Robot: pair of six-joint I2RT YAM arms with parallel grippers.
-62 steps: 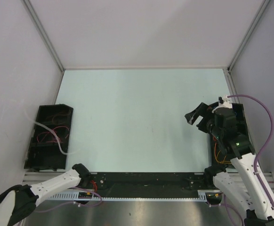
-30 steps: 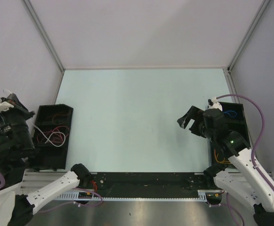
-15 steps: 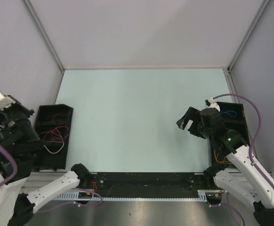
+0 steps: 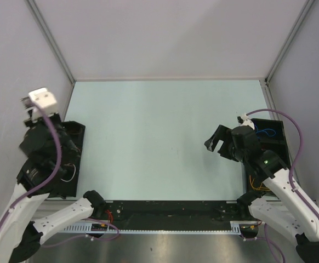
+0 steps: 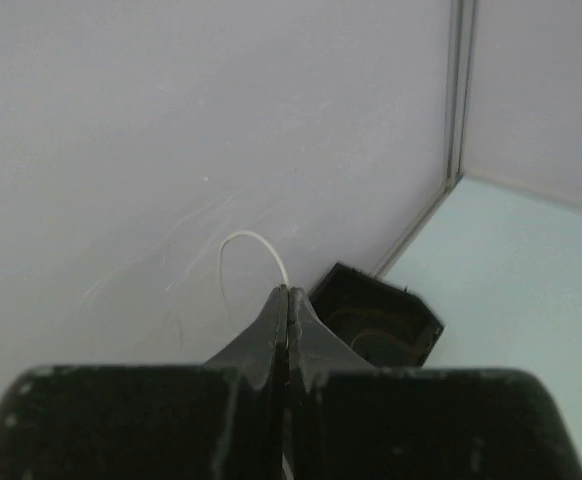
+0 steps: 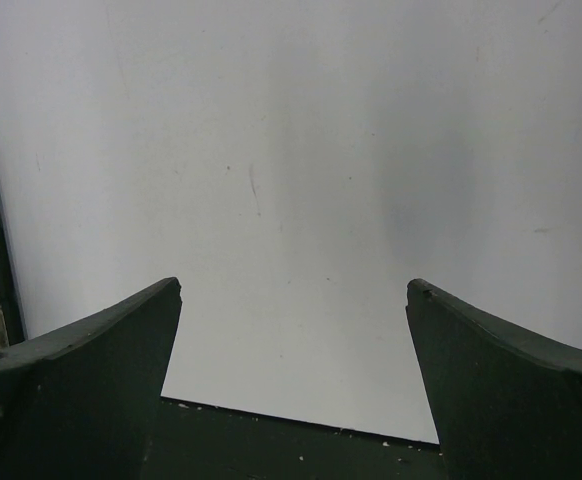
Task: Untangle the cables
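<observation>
Pale cable (image 5: 254,235), one, in clenched left jaws; right jaws apart; two black trays (image 4: 76,130) (image 4: 280,127).

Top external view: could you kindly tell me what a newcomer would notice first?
The left arm rears over the left bin, jaws pinched shut on a looping pale cable. On the right, the right arm holds its jaws wide open and empty beside the right bin.

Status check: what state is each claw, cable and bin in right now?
Left claw: shut on pale cable.
That cable: pinched, looping out past the tips.
Right claw: open, empty.
Left bin: loose cables inside.
Right bin: blue cable inside.
</observation>
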